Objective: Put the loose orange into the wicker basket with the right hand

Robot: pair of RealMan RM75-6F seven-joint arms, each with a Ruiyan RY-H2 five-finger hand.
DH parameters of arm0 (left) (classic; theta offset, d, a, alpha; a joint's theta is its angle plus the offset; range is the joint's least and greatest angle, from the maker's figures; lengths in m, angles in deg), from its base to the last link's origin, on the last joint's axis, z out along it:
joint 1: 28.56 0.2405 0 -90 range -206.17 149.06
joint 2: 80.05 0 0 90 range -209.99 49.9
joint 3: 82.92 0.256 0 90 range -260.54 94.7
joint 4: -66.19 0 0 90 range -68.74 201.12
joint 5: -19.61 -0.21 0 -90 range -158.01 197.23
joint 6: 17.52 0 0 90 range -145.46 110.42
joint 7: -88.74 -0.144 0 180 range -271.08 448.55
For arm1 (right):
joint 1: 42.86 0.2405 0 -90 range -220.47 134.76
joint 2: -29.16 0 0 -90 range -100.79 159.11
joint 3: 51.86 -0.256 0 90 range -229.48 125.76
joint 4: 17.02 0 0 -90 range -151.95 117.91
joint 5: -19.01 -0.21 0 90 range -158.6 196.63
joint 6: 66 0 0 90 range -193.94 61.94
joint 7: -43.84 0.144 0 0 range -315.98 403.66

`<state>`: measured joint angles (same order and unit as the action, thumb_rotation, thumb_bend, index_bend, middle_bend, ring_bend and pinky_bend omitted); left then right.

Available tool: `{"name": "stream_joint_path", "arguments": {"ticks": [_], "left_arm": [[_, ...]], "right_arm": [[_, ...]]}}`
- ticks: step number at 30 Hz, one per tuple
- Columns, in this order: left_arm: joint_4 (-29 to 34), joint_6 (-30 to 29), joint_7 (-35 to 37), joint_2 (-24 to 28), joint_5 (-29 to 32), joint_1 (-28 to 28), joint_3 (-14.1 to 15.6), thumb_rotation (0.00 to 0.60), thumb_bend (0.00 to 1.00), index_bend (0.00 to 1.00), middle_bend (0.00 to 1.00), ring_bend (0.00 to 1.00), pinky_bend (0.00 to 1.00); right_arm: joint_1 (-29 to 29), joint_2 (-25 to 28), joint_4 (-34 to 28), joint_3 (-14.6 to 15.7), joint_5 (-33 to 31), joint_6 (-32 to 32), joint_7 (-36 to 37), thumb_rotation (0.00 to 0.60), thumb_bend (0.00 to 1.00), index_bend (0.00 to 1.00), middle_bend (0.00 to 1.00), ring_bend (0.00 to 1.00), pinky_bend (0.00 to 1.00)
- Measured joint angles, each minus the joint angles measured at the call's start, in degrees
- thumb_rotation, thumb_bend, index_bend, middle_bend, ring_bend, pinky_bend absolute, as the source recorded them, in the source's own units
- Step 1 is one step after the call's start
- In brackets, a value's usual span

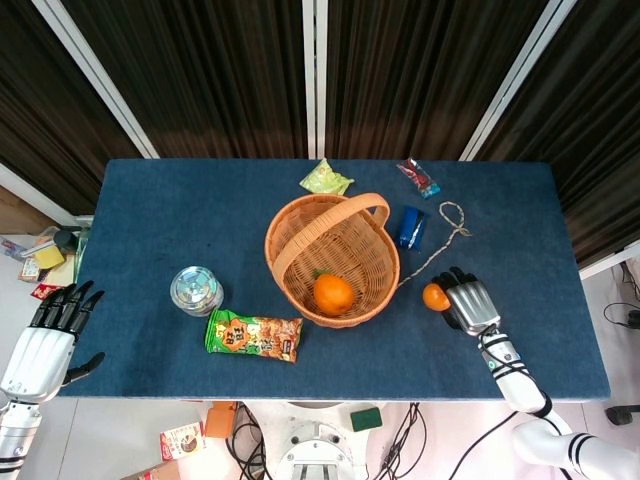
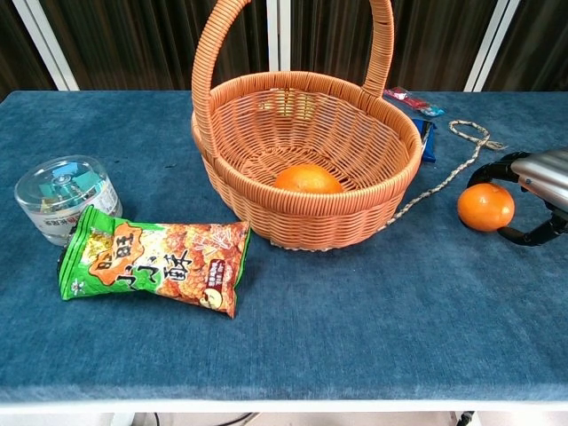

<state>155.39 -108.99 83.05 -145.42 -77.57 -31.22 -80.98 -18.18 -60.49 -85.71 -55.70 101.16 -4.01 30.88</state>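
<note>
The loose orange (image 1: 434, 296) (image 2: 485, 207) lies on the blue table right of the wicker basket (image 1: 290, 235) (image 2: 373, 142). My right hand (image 1: 470, 303) (image 2: 537, 191) is curled around it: fingers (image 2: 493, 165) arch over its far side and the thumb hooks under its near side. The fruit still rests on the cloth. A second orange (image 1: 333, 293) (image 2: 307, 178) sits inside the basket. My left hand (image 1: 42, 340) hangs off the table's front left corner with fingers spread, holding nothing; the chest view does not show it.
A knotted cord (image 1: 440, 245) (image 2: 444, 177) runs from the basket toward the right hand. A blue packet (image 1: 411, 226) and red wrapper (image 1: 418, 177) lie behind it. A green snack bag (image 1: 253, 336) (image 2: 155, 259) and clear round tub (image 1: 195, 290) (image 2: 60, 195) sit left of the basket.
</note>
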Motion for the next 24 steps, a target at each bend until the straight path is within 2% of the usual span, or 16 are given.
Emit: {"name": "stream_joint_path", "arguments": {"ticks": [4,10,18,24], "left_arm": [[-0.1,-0.1,0.2,0.0,-0.1,0.0,0.0,0.6,0.13,0.1,0.02,0.0,0.12],[-0.1,-0.4,0.2,0.1,-0.4,0.2,0.2,0.6,0.13,0.1,0.02,0.0,0.12],[-0.1,-0.6,-0.1,0.0,-0.6,0.3,0.2,0.6,0.13,0.1,0.02,0.0,0.12],[0.0,-0.6,-0.5,-0.2,-0.8,0.3,0.3,0.6,0.13,0.1,0.02,0.0,0.12]], "right_arm": [[-0.3,-0.1,0.7,0.2,1.8,3.0,1.3,0.6,0.4,0.68,0.46,0.34,0.48],[-1.3,2.4,-1.0,0.3,4.9,8.9,4.6,0.6,0.4,0.7,0.47,0.35,0.48],[-2.2,8.4,-12.7,-0.1,11.1,17.1,6.5,0.6,0.4,0.7,0.48,0.36,0.5],[0.4,8.9,-19.8,-2.0,12.2,15.4,-0.7,0.6,0.4,0.7,0.48,0.35,0.5]]}}
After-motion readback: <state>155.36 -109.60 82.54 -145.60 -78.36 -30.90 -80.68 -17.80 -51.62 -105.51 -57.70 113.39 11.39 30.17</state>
